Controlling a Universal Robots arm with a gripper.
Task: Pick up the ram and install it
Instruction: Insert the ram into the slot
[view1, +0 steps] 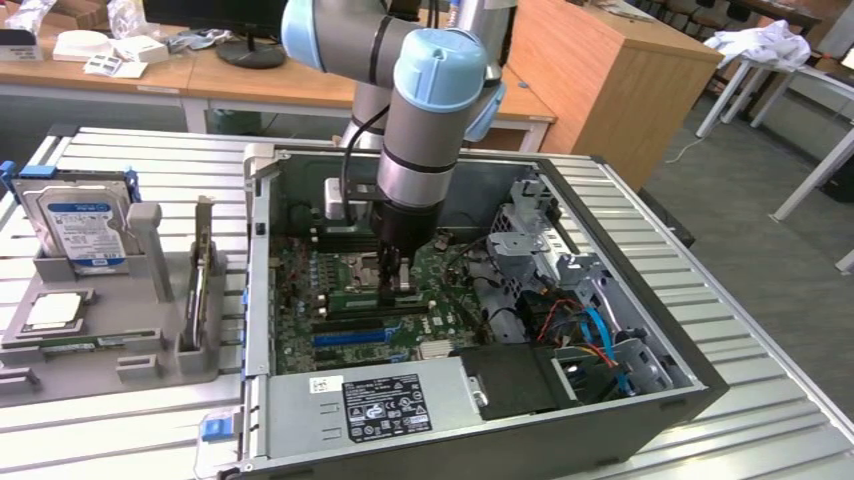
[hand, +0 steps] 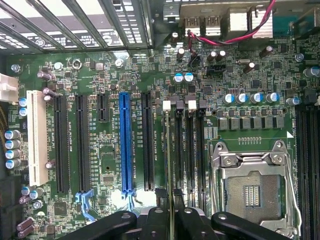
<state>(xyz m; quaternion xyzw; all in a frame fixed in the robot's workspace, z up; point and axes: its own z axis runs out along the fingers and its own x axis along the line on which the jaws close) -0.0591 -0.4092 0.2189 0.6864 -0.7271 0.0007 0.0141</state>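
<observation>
Inside the PC case (view1: 667, 405), above the mobo's black slots (hand: 187, 150) next to the CPU socket (hand: 252, 192), gripper (hand: 168, 206) is clamped on the ram (hand: 168, 150), held edge-on.

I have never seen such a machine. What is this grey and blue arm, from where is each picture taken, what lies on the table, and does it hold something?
It is a robot arm ending in a gripper, a clamp with two fingers. The exterior view is taken by a camera standing apart. It shows the arm reaching down into an open computer case on a slatted metal table. At the exterior view's left, a grey tray holds a hard drive with a blue label. The wrist view is taken by a camera on the arm itself, looking down on the green motherboard and its silver CPU socket. The black fingers are closed on the ram, seen edge-on as a thin strip over the black memory slots. Whether it is seated, I cannot tell.
</observation>
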